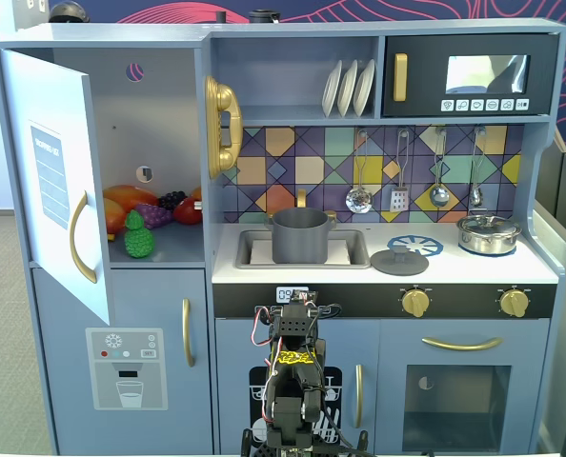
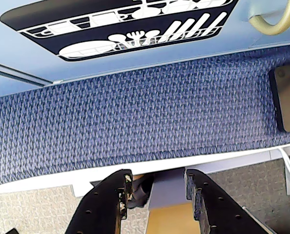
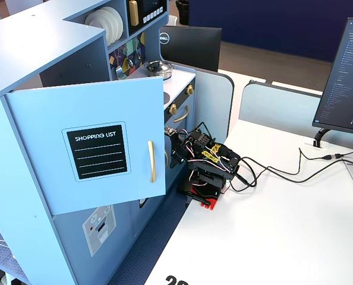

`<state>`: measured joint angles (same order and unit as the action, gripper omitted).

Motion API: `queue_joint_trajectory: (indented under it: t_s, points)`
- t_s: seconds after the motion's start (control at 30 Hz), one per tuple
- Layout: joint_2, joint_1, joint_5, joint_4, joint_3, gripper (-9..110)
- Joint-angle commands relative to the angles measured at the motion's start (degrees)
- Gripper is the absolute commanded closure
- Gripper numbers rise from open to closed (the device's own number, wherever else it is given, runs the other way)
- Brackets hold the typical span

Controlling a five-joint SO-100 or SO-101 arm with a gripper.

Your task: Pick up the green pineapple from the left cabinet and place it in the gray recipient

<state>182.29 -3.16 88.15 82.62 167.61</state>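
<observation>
At the far left of the toy kitchen in a fixed view, you find the left cabinet (image 1: 159,143) with its door (image 1: 54,181) swung fully open, so access to the shelf is clear. Centre of the counter, the gray recipient (image 1: 299,235) stands upright in the sink recess, empty as far as the view shows, with its flat lid (image 1: 399,259) lying beside it to the right.

Below the counter, the arm (image 1: 293,381) sits folded against the lower doors. In the wrist view the gripper (image 2: 157,195) points down at the blue carpet (image 2: 135,122); its jaws stand moderately apart and hold nothing.

On the cabinet shelf, the green pineapple (image 1: 137,235) stands at the front edge, ahead of the orange, purple and red toy fruits (image 1: 164,208) crowded just behind it.

Expect the pineapple to be light, rigid hollow plastic; its bumpy body should give the pads purchase, though the rounded form may roll. Take hold across the widest part of the body, not the leafy top, and approach from the front to avoid disturbing the neighbouring fruits.

Note the white table (image 3: 271,225) under the arm's base, with loose cables (image 3: 283,172) trailing to the right in the other fixed view, and monitors beyond. Keep the open door edge clear during the lift.
</observation>
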Motion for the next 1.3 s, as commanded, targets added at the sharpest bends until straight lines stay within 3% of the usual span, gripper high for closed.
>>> queue_joint_trajectory:
  t_s: [0.0,0.37,0.53,0.67,0.9,1.0,1.17,1.27]
  points:
    - [-0.18,-0.09,0.26,5.10,4.39,101]
    - [-0.18,1.41,2.55,4.83,4.31,101]
    - [-2.46,17.31,5.27,2.99,0.35,101]
    - [-8.44,37.79,-6.42,-13.18,-9.93,101]
    - [-8.44,64.07,-3.78,-49.04,-17.75,102]
    - [-10.81,64.95,-3.25,-62.84,-18.19,102]
    - [-16.87,63.11,1.85,-69.96,-22.06,102]
    - [-22.15,58.01,1.23,-77.17,-23.73,90]
